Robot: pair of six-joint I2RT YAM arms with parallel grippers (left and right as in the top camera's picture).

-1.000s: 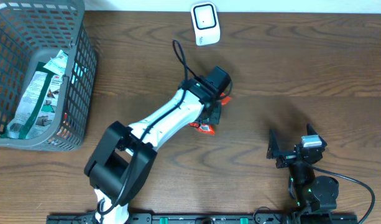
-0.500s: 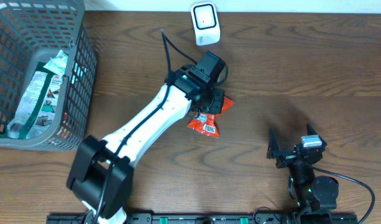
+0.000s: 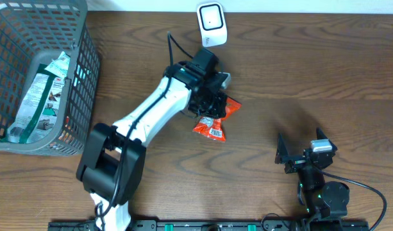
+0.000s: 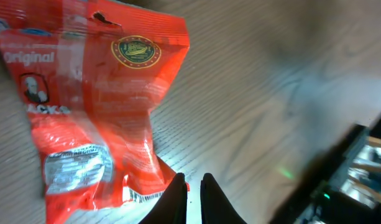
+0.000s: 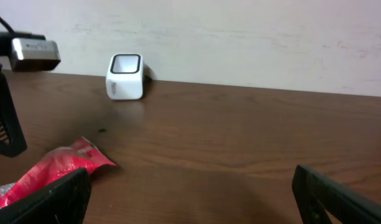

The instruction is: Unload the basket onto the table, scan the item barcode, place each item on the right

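left gripper [image 4: 191,182]: jaws pressed together, tips at bag [image 3: 212,126] edge | bag: flat on table [image 3: 311,77], near scanner [image 3: 211,24] | right gripper [image 5: 191,180]: jaws spread wide, well apart from bag

scanner [image 3: 211,24]: sitting at the counter's [image 3: 311,70] back edge
packet [image 3: 212,125]: lying before the scanner
basket [image 3: 86,77]: standing at far left

White scanner [image 5: 125,76], red packet [image 5: 50,168] — lower left

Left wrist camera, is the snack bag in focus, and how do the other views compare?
Left wrist: snack bag fairly sharp, print readable, shiny glare patches. Right wrist: scanner fairly sharp, own fingers dark and blurred. Overhead: crisp, evenly lit.
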